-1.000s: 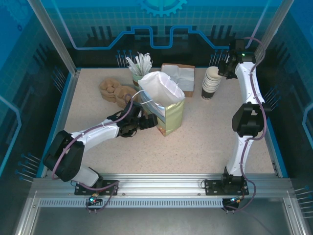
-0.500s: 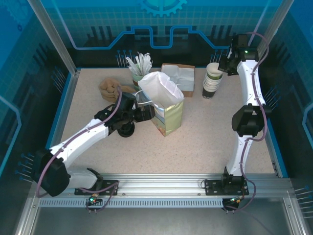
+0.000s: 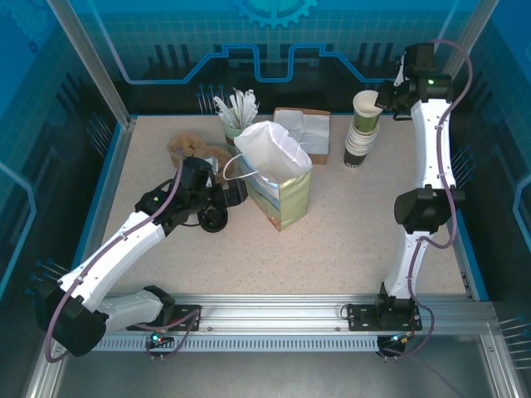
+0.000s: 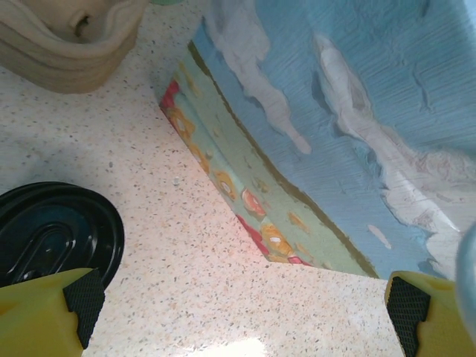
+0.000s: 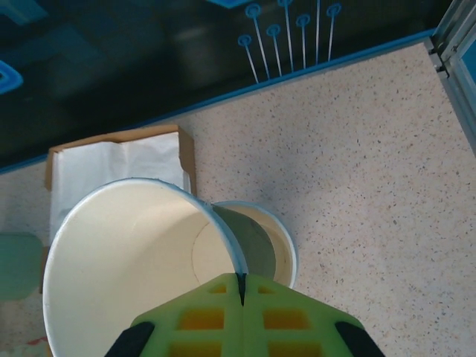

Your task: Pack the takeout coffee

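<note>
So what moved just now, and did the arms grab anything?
The right gripper lifted the top cup up off the cup stack, pinching its rim. The left gripper pulled back from the paper bag toward the robot's left, open and empty. The bag and the remaining stack stayed put.

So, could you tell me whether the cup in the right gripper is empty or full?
Empty. The right wrist view looks into the cup, showing a bare white inside; the right gripper pinches its rim.

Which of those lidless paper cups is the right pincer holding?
The topmost cup, its rim clamped in the right pincer; it hangs above the other cups, which stand nested on the table.
</note>
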